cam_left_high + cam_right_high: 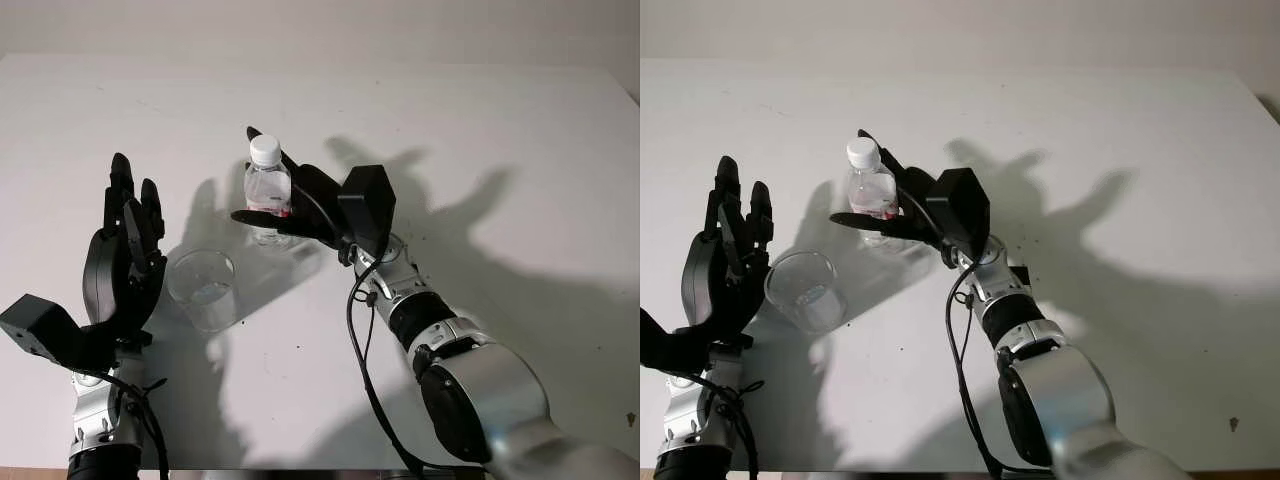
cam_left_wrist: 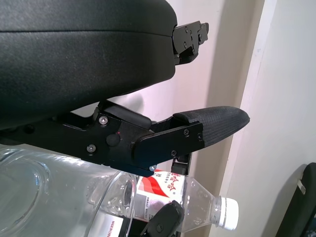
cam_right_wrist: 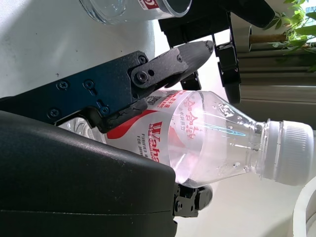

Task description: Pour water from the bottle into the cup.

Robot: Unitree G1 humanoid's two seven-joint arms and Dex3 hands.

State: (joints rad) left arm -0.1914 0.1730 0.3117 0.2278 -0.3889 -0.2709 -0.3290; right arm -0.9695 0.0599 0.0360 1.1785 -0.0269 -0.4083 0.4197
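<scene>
beside the cup [image 1: 203,288], right hand [image 1: 300,205] fingers [image 3: 168,64] open around the capped bottle [image 1: 268,190]; left hand [image 1: 125,262] open.

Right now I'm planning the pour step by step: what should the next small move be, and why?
Probably close the right hand around the bottle first. The right hand is around the upright bottle beside the cup but not yet gripping it, and its white cap is on, so tilting would pour nothing. The left hand is open, raised beside the cup, free to reach it.
</scene>
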